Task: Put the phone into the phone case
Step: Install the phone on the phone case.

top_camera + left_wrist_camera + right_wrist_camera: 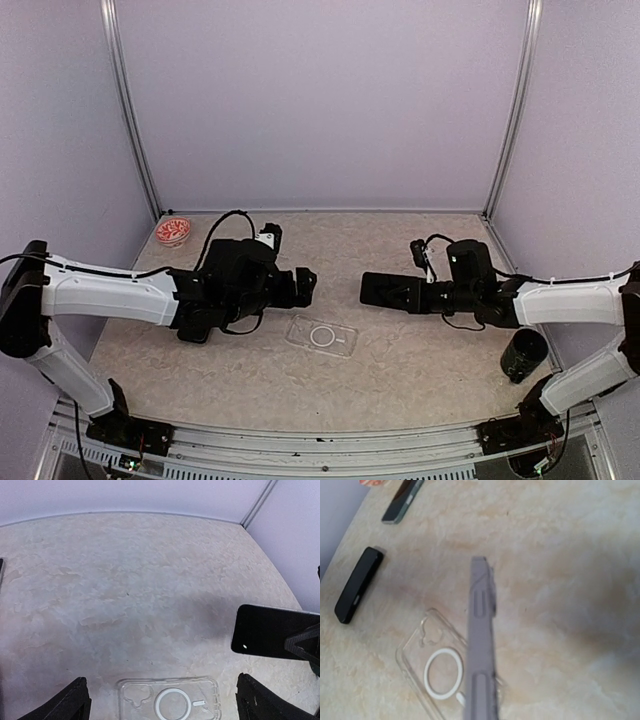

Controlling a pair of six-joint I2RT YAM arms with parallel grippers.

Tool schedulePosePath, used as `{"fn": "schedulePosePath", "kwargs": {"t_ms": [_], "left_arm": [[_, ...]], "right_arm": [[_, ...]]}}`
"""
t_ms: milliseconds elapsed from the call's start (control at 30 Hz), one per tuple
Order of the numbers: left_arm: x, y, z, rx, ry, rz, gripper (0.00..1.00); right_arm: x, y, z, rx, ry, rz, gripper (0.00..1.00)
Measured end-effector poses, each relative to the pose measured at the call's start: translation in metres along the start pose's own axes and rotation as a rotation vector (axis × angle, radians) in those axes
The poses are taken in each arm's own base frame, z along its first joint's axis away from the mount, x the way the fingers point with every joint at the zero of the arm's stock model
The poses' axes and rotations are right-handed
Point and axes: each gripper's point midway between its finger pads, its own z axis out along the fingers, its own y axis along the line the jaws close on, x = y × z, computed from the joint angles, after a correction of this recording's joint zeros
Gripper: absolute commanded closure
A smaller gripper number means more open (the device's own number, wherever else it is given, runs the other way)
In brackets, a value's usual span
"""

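Observation:
The clear phone case (322,335) with a white ring lies flat on the table between both arms. My left gripper (308,285) hovers just behind and left of it, open and empty. In the left wrist view its fingers (75,702) stand wide on either side of the case (170,700). My right gripper (425,293) is shut on the dark phone (388,290), holding it above the table to the right of the case. The right wrist view shows the phone (481,640) edge-on, over the case's (432,665) right side.
A small red bowl (173,232) sits at the back left near the wall. A black cylinder (524,355) stands by the right arm. Two dark phone-like things lying on the table show beyond the case in the right wrist view.

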Motion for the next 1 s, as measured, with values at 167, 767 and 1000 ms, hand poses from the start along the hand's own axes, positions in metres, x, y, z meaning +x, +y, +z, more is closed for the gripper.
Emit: {"fn": "schedulePosePath", "kwargs": {"t_ms": [167,767,1000], "left_arm": [[-0.028,0.033,-0.013,-0.053,-0.075,-0.055,0.01],[0.023,0.058,-0.007,0.115,-0.017,-0.128,0.01],[0.043,0.054,0.005,0.171,0.023,-0.156,0.01]], "right_arm": [[0.008,0.004,0.009,0.0,0.046,0.044,1.0],[0.041,0.061,0.07,-0.096,0.207,0.214,1.0],[0.061,0.072,0.086,-0.122,0.258,0.267,1.0]]}}
